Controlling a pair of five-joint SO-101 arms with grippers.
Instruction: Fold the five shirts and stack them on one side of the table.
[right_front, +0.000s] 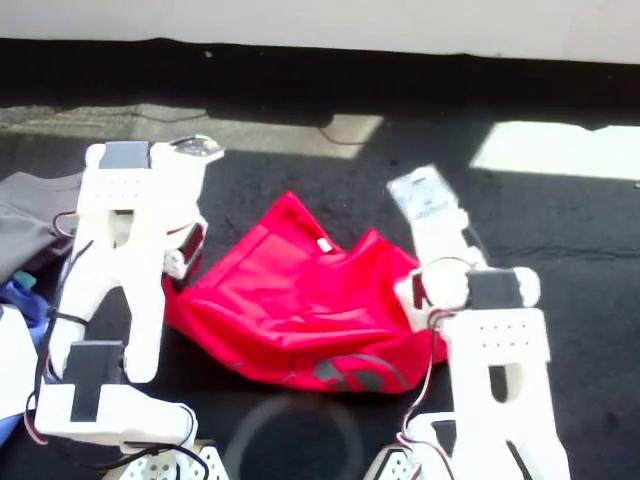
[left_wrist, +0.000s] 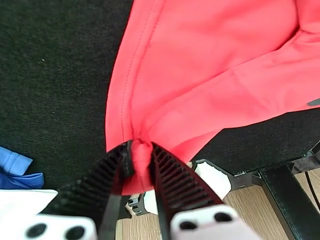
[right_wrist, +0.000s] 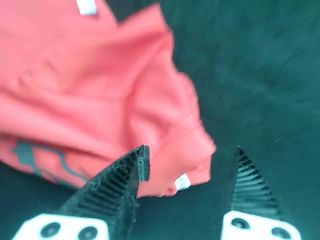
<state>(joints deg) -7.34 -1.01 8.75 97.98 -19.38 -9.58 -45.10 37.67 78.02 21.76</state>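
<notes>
A red shirt (right_front: 300, 300) lies crumpled in the middle of the black table, with a white neck label (right_front: 324, 245) facing up and a grey print near its front edge. My left gripper (left_wrist: 141, 155) is shut on a bunched fold of the red shirt (left_wrist: 215, 65) at its left edge. In the high view that gripper (right_front: 185, 265) sits at the shirt's left side. My right gripper (right_wrist: 192, 162) stands open just above the red shirt's (right_wrist: 90, 95) right corner, which lies between its fingers along with a small white tag (right_wrist: 182, 181).
At the table's left edge lie a grey shirt (right_front: 30, 225), a blue shirt (right_front: 25, 300) and a white cloth (right_front: 10, 360). The blue shirt (left_wrist: 15, 170) lies close to my left gripper. Bare black table (right_front: 560, 240) stretches to the right and behind.
</notes>
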